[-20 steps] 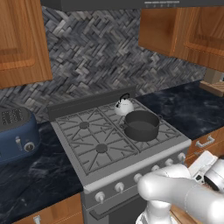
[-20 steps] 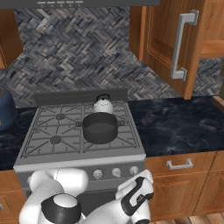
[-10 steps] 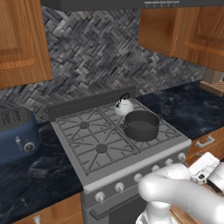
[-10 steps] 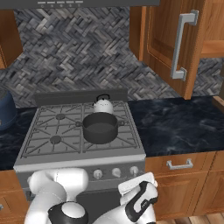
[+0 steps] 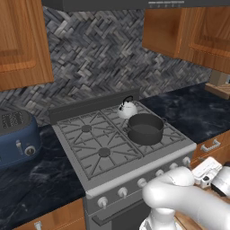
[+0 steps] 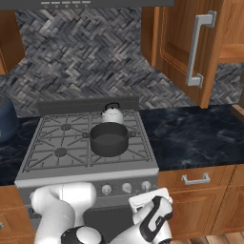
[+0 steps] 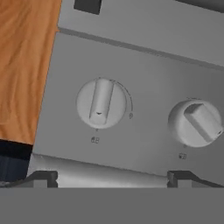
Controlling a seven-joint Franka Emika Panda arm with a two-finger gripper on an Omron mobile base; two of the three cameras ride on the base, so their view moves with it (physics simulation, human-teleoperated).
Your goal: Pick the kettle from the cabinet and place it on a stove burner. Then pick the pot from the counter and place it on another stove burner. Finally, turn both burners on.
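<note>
A blue toaster [image 5: 17,139] stands left of the range, near the herringbone backsplash [image 5: 103,58]. The hood [image 5: 134,3] hangs above the range. A wooden block [image 5: 218,83] sits far right of the range

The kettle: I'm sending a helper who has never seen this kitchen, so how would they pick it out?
Find the grey steel range under the herringbone backsplash. On its back right burner, behind the wide dark pot, sits the kettle: a small silvery-white dome with a thin black arched handle, smaller and paler than the pot.
</note>
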